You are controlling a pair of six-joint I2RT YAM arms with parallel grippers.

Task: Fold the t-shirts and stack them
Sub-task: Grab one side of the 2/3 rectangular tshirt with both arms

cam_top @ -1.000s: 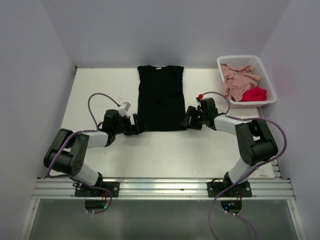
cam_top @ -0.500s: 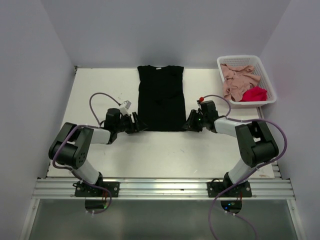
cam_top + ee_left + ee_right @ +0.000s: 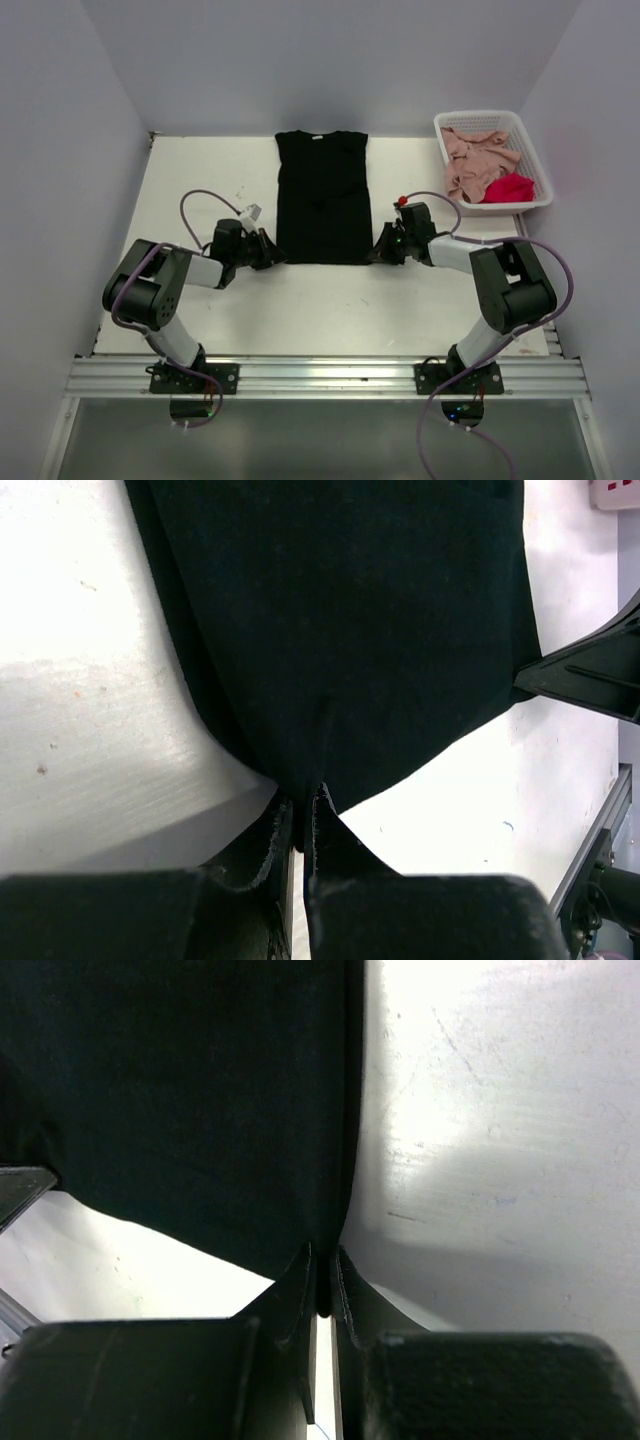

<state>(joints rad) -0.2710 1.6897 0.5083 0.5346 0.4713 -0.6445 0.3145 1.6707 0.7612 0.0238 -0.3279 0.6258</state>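
Hem corners pinched on the black t-shirt [image 3: 322, 195]
left gripper [image 3: 268, 250] clamps the left near corner; right gripper [image 3: 378, 248] clamps the right one

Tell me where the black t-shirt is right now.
In the top view the black t-shirt lies flat across the middle of the table, left of the white basket, its near corners pinched by the left gripper and right gripper.

Overhead plus wrist close-ups on t-shirt [image 3: 322, 195]
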